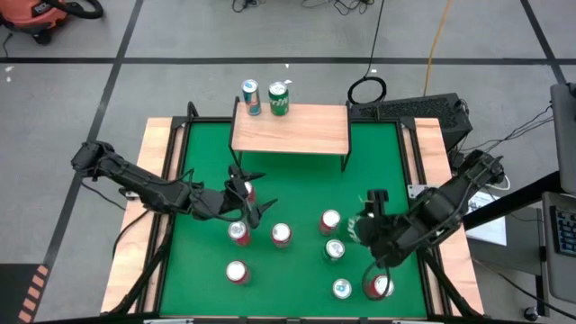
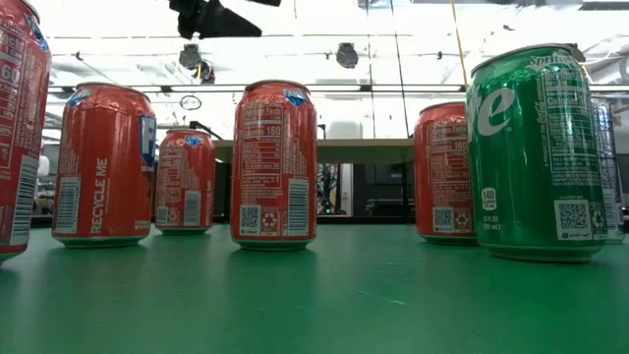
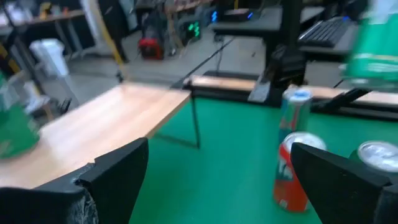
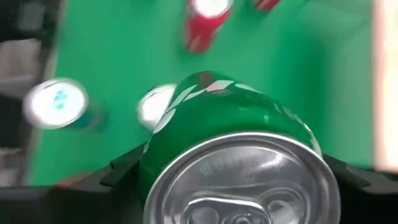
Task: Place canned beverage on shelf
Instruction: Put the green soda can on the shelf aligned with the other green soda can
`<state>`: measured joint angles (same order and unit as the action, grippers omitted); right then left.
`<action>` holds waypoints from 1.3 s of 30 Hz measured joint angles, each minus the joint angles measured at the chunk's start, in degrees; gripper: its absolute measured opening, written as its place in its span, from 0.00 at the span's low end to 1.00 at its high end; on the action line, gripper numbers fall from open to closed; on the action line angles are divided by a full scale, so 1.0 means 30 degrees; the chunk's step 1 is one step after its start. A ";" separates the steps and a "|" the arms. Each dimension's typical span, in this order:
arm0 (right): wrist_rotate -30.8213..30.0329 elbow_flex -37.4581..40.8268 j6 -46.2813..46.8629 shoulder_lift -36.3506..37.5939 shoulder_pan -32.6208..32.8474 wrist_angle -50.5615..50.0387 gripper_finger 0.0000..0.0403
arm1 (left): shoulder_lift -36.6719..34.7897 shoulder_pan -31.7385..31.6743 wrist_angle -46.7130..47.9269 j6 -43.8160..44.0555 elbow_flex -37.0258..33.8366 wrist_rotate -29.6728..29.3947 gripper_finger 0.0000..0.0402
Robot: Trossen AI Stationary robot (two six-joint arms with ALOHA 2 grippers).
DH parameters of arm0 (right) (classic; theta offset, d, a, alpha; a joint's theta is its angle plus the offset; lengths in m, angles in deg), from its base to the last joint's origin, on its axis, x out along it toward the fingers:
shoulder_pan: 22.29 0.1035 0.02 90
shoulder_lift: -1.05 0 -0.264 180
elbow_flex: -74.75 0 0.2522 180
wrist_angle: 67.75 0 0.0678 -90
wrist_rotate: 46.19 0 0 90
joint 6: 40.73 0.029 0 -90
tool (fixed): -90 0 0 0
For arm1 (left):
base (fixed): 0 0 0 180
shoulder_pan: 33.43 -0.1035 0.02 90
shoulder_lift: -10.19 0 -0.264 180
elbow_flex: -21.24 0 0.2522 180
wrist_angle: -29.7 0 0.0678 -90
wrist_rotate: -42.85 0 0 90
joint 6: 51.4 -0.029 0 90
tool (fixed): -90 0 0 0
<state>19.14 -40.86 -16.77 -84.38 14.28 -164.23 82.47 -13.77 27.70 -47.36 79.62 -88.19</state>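
A: Green aluminium fills the right wrist view: a green can (image 4: 230, 143) sits between the right gripper (image 1: 364, 229)'s two dark fingers, lid end toward the camera, so its long axis runs along the gripper's line of sight, not across the fingers.

B: So the right one has hold of it?

A: I judge so. The fingers stand fairly wide, but they flank the can on both sides. From above, the green shows at that gripper's tip, tilted off upright and apparently lifted off the green table (image 1: 297, 180).

B: And the shelf (image 1: 292, 130)?

A: Well apart from the right gripper, out ahead of it toward the table's far edge. Two cans (image 1: 265, 97) already stand on its far left corner; the rest of the plank is bare.

B: What about the left gripper (image 1: 247, 200)?

A: Fully spread and holding nothing. It's nearer the shelf than the right one; its wrist view shows the plank (image 3: 99, 134) just ahead and to one side.

B: Does the low view help?

A: It shows the standing cans close up, and the shelf only as a pale edge behind them. The loaded gripper doesn't appear there, so only the overhead and right wrist views carry the grip.
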 joint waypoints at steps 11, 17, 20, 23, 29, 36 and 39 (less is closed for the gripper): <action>-0.2633 0.1035 -0.9013 -0.0044 -0.3700 0.5443 0.74 | 0.2415 0.0000 -0.5360 -0.3977 0.0015 0.0654 0.98; -0.2499 0.1587 -1.2664 -0.0044 -0.5692 0.9117 0.74 | 0.2891 -0.0015 -0.5467 -0.4009 0.0015 0.0642 0.98; -0.1036 0.1656 -1.3798 -0.0187 -0.6602 1.0366 0.74 | 0.2962 -0.0029 -0.5743 -0.4563 0.0015 0.0601 0.98; -0.0208 0.1656 -1.4502 -0.0529 -0.7359 1.1220 0.74 | 0.2969 -0.0052 -0.5807 -0.5692 0.0015 0.0603 0.98; 0.2282 0.1670 -1.5390 -0.1165 -0.8803 1.1897 0.74 | 0.2976 -0.0566 -0.6427 -0.7499 0.0015 0.0588 0.98; 0.3744 0.1685 -1.6323 -0.1737 -0.9836 1.3134 0.74 | 0.2984 -0.1480 -0.5568 -0.7473 0.0015 0.1697 0.98; 0.4311 0.1685 -1.6572 -0.1855 -1.0136 1.3513 0.74 | 0.2984 -0.1603 -0.5479 -0.7490 0.0015 0.1391 0.98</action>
<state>32.08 -35.80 -66.49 -89.95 -16.13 -123.69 91.43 -18.58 11.26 -69.83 79.66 -84.02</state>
